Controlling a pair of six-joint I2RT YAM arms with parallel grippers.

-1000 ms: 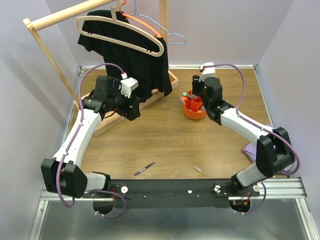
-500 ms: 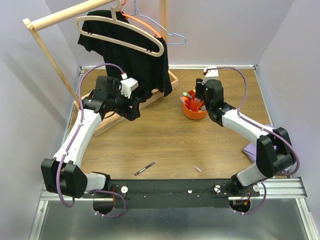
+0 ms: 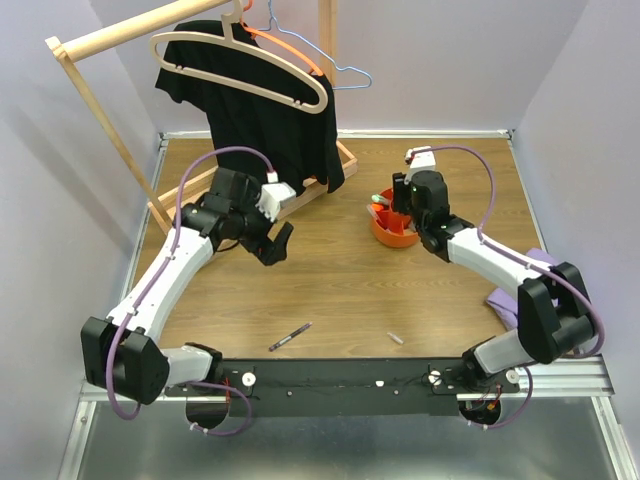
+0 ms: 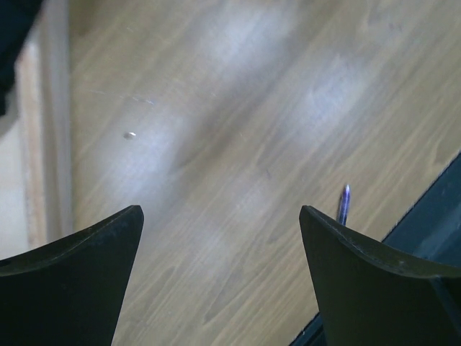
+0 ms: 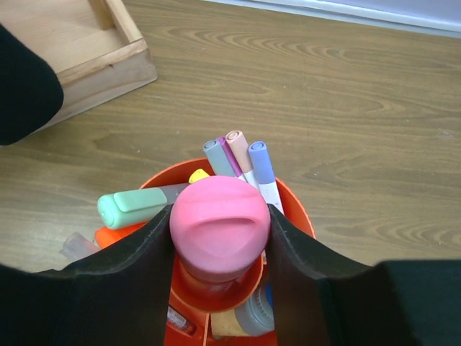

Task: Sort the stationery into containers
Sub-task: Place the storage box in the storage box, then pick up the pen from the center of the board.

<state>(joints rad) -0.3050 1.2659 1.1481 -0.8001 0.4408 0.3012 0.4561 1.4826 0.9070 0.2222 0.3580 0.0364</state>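
- While the right gripper (image 5: 220, 234) is clamped on the pink tube (image 5: 218, 213), its fingers pressed against the tube's sides just under the broad cap, we judge the step in hand to be seating that tube in the orange organiser (image 5: 294, 209).
- The tube stands upright with its lower end inside the central cup (image 5: 248, 285). Whether it touches the bottom we cannot tell, since the cap hides it.
- To do this well, we would lower straight down until the tube rests. Then we would part the fingers only slightly and lift vertically.
- The room is tight: the green highlighter (image 5: 133, 205) lies just beside one finger, and the upright pens (image 5: 261, 162) stand just behind the tube.
- A sideways pull could tip the organiser or flick its contents out.
- Our left gripper (image 4: 220, 216) is spread wide and holds nothing, hovering above the wooden table (image 4: 238, 108).
- One slim pen (image 4: 345, 204) lies loose on the table near the dark front rail (image 4: 432, 209), well apart from the organiser. We judge it the likely next pick for the left arm.
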